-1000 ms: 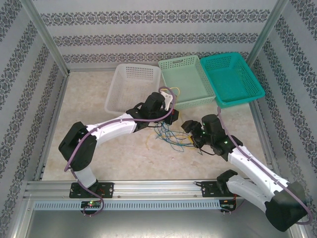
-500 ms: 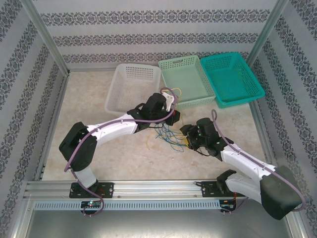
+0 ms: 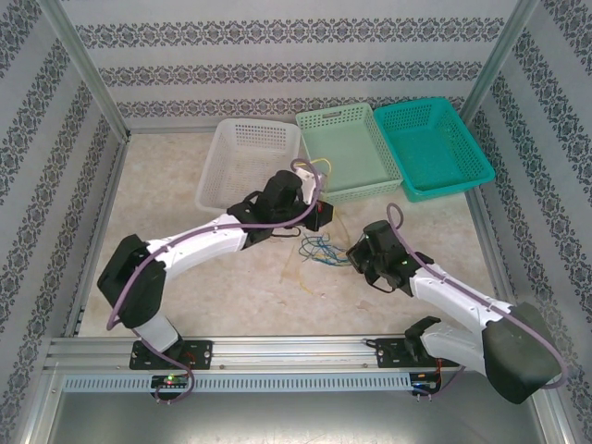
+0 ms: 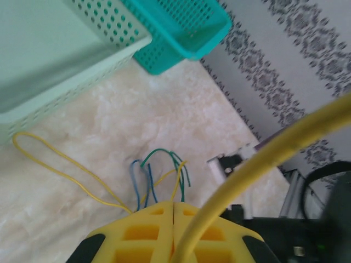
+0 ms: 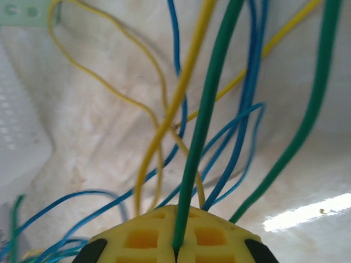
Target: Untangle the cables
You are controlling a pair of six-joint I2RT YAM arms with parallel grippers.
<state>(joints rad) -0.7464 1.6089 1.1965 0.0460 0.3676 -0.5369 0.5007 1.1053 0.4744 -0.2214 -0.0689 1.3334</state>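
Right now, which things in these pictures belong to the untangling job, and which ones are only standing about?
Belong to the job:
yellow cable, in the shut left gripper
green cable, in the shut right gripper
blue cables, crossing among them

Only standing about:
white basket
light green basket
teal basket

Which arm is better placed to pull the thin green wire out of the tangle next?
Right. The right hand is closed on the thin green wire leading into the tangle; the left hand grips a thin yellow wire instead.
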